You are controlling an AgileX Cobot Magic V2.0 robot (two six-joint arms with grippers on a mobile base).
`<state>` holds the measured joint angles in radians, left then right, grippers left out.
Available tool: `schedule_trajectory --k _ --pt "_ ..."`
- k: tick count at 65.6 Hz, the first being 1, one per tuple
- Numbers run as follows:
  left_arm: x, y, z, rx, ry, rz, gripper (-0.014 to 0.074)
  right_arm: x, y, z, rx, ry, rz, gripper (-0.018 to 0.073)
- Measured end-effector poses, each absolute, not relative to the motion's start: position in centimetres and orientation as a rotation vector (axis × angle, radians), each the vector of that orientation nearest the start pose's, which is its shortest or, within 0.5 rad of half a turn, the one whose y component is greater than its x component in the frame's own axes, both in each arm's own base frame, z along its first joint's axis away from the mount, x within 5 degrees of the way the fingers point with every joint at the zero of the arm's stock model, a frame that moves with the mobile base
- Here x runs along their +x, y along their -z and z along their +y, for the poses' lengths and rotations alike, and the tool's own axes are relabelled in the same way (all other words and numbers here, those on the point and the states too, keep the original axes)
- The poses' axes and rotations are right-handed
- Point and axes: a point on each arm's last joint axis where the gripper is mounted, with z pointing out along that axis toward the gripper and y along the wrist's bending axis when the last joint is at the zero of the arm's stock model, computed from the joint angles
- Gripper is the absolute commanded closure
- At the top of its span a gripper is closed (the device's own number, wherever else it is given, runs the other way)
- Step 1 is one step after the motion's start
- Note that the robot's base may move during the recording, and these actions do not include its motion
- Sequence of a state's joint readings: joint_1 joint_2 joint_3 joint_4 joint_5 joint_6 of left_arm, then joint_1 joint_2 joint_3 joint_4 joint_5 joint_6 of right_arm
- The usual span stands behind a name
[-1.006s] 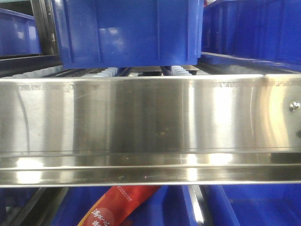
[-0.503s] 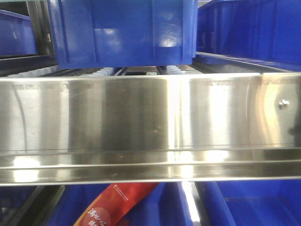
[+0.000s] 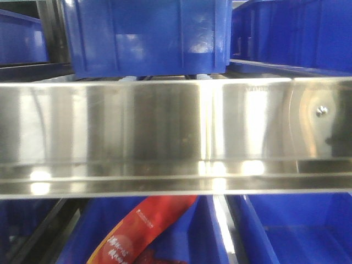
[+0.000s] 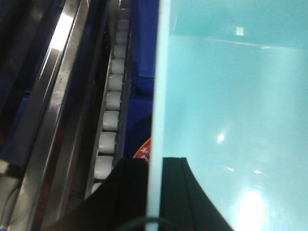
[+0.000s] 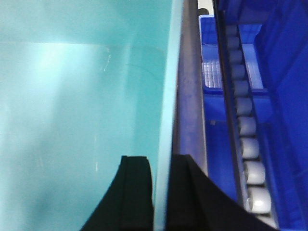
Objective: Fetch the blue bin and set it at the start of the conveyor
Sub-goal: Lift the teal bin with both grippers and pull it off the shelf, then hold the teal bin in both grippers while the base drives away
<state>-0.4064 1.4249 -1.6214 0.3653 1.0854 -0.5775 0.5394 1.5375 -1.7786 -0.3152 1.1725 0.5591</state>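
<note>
While left pincer [image 4: 154,163] and right pincer [image 5: 161,161] are clamping opposite thin rims, pale cyan rectangular plastic bin [image 4: 231,96] is being held between arms beside white shelf rollers [image 4: 108,126]; seeming light, stiff, slick, rims suiting grip

We log a warehouse storage setting: a flow rack with a stainless-steel rail [image 3: 165,137], royal-blue crates [image 3: 146,38] above and below it, and white roller tracks [image 4: 109,120] alongside.
</note>
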Motion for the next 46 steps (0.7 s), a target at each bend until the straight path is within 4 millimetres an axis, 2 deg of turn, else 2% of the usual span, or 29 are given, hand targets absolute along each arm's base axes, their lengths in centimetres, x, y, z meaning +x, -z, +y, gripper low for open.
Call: schedule_trajectory --k 33,46 --pt "29.1 -45.4 -9.4 -0.072 0.081 2.095 0.0707 28.7 -44.5 13.9 0.02 -0.112 2.353 0.0713" --pt "29.2 -45.6 -9.5 -0.062 0.09 2.072 0.0707 28.6 -44.4 13.9 0.024 -0.108 2.36 0.0713"
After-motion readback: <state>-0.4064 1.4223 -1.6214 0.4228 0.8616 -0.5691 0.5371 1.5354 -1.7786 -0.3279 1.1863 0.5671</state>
